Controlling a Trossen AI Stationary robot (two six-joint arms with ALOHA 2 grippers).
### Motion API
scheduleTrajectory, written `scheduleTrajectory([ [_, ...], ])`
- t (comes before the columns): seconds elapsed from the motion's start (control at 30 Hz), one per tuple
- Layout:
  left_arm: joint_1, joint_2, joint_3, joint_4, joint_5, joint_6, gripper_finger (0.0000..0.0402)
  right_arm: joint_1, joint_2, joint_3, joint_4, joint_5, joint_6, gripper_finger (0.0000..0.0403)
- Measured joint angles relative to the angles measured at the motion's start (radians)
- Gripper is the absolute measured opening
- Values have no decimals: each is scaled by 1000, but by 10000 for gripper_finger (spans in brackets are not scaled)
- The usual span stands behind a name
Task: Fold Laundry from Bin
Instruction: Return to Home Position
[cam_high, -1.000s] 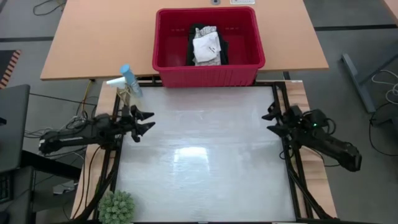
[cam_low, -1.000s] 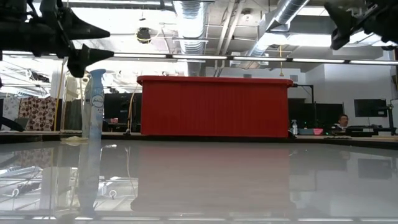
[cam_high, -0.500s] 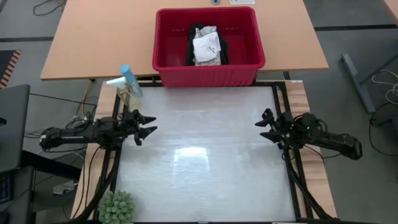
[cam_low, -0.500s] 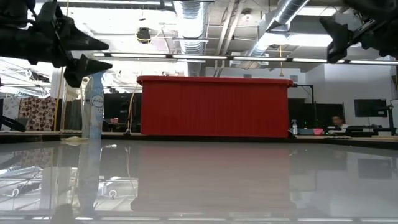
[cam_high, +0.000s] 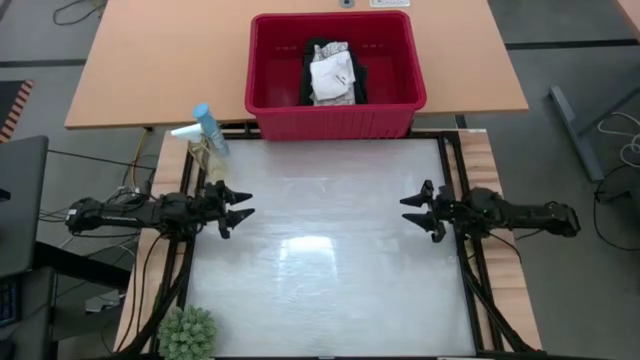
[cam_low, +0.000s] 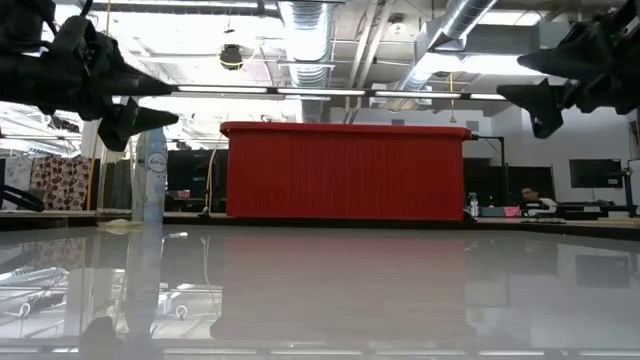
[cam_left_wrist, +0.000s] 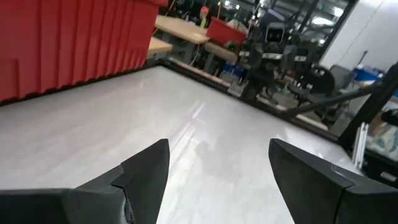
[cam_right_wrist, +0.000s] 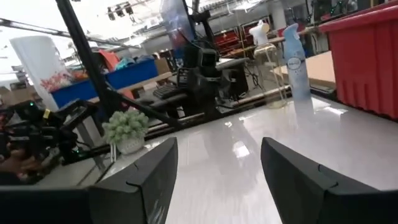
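The red bin stood at the top centre of the high view, on the near edge of a wooden table and just beyond the far edge of the white work surface. Inside it lay the laundry as one stack: a whitish cloth on top, a leaf-patterned piece showing at its far end, and the dark garment beneath, visible along both sides. The left gripper hovered over the left edge of the white surface at mid-height of the frame, pointing toward the centre, its fingers spread wide with nothing between them. The right gripper mirrored it at the right edge, also pointing inward, its fingers likewise wide apart and empty. Both were well apart from the bin and from each other, and in the low view they hung clear above the tabletop in the upper corners. A pale blue spray bottle stood at the upper left, just beside the bin's left front corner, and a small green plant sat at the lower left corner of the surface
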Motion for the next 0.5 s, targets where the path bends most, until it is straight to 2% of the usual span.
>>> scheduleTrajectory([
  [0.17,-16,1,0,-40,-15,6,262,24,1,0,-74,3,-9,255],
  [0.5,-25,1,-1,-38,-10,-19,262,27,21,0,-82,10,-75,255],
])
